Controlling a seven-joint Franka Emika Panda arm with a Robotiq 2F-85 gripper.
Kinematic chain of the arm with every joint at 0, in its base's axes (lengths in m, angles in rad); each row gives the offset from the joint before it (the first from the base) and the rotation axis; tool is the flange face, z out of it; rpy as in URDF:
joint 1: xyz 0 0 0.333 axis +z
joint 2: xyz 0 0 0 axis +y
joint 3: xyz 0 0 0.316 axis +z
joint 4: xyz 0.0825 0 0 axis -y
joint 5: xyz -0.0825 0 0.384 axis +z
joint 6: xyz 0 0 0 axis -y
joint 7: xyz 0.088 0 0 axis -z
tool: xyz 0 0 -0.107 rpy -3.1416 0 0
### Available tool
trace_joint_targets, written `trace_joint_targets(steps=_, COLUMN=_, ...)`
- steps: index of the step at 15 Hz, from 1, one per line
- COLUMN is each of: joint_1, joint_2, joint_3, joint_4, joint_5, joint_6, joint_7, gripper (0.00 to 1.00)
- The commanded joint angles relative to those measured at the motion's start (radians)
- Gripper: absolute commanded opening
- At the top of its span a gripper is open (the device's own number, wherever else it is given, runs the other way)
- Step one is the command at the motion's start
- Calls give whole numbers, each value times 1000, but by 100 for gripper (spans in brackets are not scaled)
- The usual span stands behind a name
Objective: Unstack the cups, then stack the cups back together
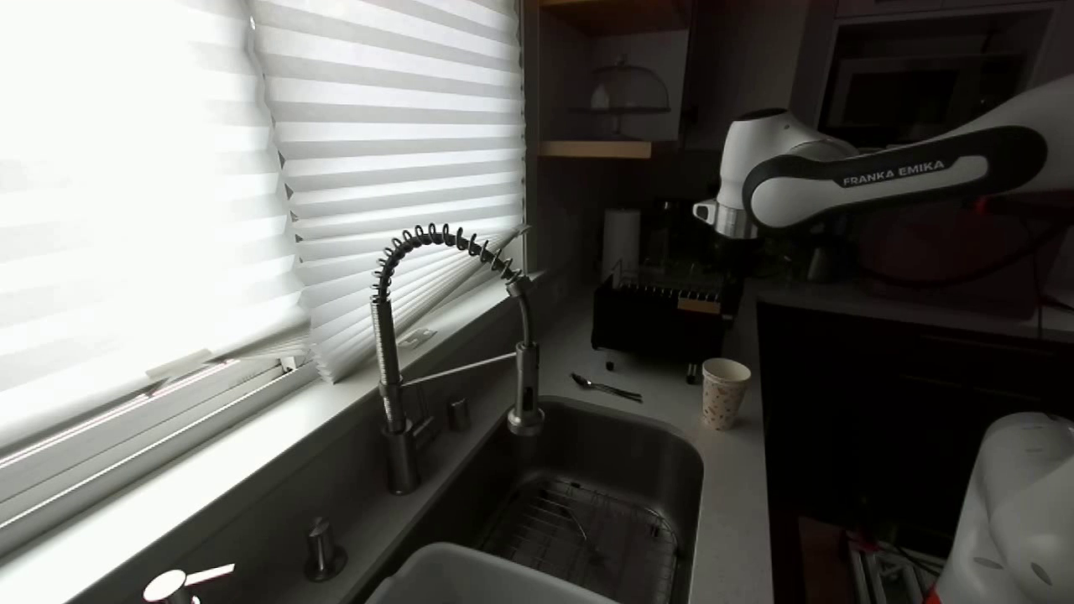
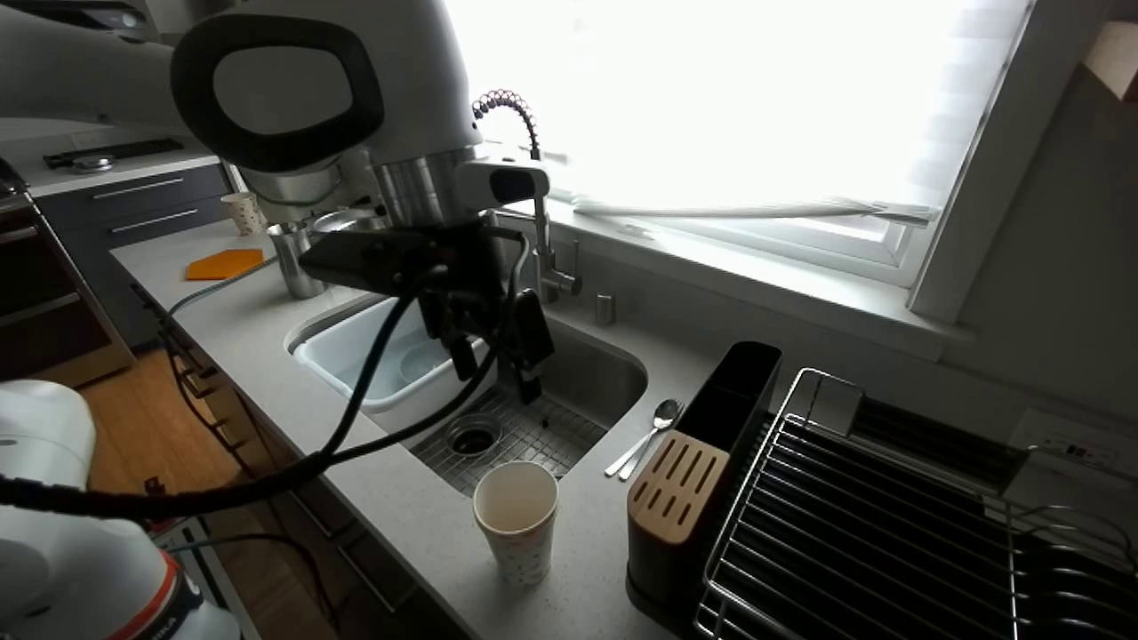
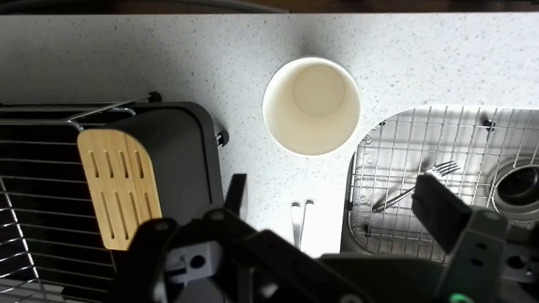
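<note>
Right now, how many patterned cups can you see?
2: the near cup by a corner of the sink, and the far cup beyond the flat orange piece. The near cup may hide another nested with it.

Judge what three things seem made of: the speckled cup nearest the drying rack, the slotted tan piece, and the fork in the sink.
Speckled cup: probably paper, matte; thin pale rim, printed-looking specks in both exterior views.
Slotted tan piece: likely wood or bamboo, smooth; warm colour, faint streaks.
Fork: metal, shiny, perhaps stainless steel; bright silvery highlights.
</note>
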Motion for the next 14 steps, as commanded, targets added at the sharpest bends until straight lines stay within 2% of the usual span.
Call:
trace_joint_targets(steps=1, joint_1=-11, joint_2=-22, joint_3=-2, joint_4=21, joint_5=11, joint_6=-51, joint_7=36, gripper=100)
trace_joint_targets(steps=11, joint_1=-49, joint_2=-33, joint_3=-6, joint_4=47, joint_5=19, joint_6=-117, joint_7=178, gripper=100)
trace_joint_targets(steps=14, joint_1=-43, joint_2=-24, joint_3=-6, joint_4=50, joint_5=3, joint_6=-107, joint_7=166, gripper=100)
